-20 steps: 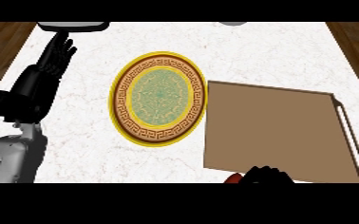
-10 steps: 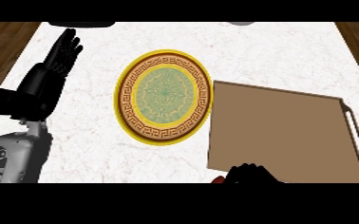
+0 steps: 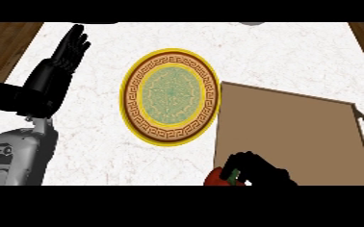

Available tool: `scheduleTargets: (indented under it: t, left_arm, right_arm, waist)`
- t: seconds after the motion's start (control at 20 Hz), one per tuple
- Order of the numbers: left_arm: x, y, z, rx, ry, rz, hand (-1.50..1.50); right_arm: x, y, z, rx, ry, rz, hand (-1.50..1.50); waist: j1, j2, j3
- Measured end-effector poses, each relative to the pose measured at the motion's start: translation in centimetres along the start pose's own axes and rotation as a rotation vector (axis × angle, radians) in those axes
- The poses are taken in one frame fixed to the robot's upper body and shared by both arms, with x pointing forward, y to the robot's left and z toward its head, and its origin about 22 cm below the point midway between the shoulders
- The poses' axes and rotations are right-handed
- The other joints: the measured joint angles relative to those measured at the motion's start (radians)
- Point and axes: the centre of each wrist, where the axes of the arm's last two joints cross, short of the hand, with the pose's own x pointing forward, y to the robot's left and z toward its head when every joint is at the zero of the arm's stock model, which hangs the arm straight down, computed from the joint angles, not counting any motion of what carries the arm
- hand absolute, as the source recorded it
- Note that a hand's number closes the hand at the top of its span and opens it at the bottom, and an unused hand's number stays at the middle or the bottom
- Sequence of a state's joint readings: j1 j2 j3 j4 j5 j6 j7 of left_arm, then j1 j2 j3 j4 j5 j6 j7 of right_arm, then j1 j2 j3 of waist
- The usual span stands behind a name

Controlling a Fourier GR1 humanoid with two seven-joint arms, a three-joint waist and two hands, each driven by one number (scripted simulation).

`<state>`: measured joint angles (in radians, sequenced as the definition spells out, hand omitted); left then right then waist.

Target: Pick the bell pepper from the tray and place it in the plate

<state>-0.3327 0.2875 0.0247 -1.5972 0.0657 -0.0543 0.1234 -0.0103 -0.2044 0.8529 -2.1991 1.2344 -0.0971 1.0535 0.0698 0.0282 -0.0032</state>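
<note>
A round plate [image 3: 171,96] with a yellow rim and a green patterned middle lies on the white marble counter. To its right sits a flat brown tray [image 3: 292,127]. At the tray's near left corner my right hand [image 3: 259,170] is curled round a red bell pepper [image 3: 215,179] with a green stem; only a small part of the pepper shows at the lower edge. My left hand [image 3: 55,72] stands open at the left, fingers up, resting apart from the plate.
The marble counter [image 3: 284,53] ends in wood floor at the far left and far right corners. One grey object peeks in at the top edge.
The view has shifted so plate and tray sit further right. My right hand with the pepper has moved left along the lower edge toward the tray's near left corner. The left hand holds its open pose.
</note>
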Motion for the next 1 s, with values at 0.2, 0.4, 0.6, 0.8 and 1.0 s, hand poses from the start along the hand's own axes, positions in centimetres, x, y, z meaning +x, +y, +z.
scheduleTargets:
  t: [0.2, 0.4, 0.6, 0.8, 1.0]
  left_arm:
    - [0.4, -0.2, -0.3, -0.01, -0.012, 0.004, 0.0]
    - [0.3, -0.6, -0.3, -0.02, -0.015, 0.009, 0.0]
    - [0.2, -0.8, -0.5, -0.025, -0.011, 0.013, 0.0]
    - [0.3, -1.2, -0.8, -0.043, -0.017, 0.01, 0.0]
    - [0.3, -1.3, -0.8, -0.043, -0.019, 0.011, 0.0]
  right_arm:
    - [1.3, 3.2, -4.7, -0.047, 0.072, 0.031, 1.5]
    - [2.0, 5.9, -9.1, -0.032, 0.12, 0.069, 1.5]
    - [2.2, 7.5, -12.9, -0.03, 0.183, 0.03, -1.5]
    - [2.7, 8.6, -16.0, -0.012, 0.208, -0.04, -1.5]
    - [3.4, 9.4, -18.1, -0.052, 0.201, -0.144, -1.5]
  waist:
    - [0.016, 0.002, 0.001]
    - [0.026, 0.001, 0.002]
    - [0.035, 0.003, 0.003]
    - [0.049, 0.005, 0.005]
    - [0.052, 0.004, 0.005]
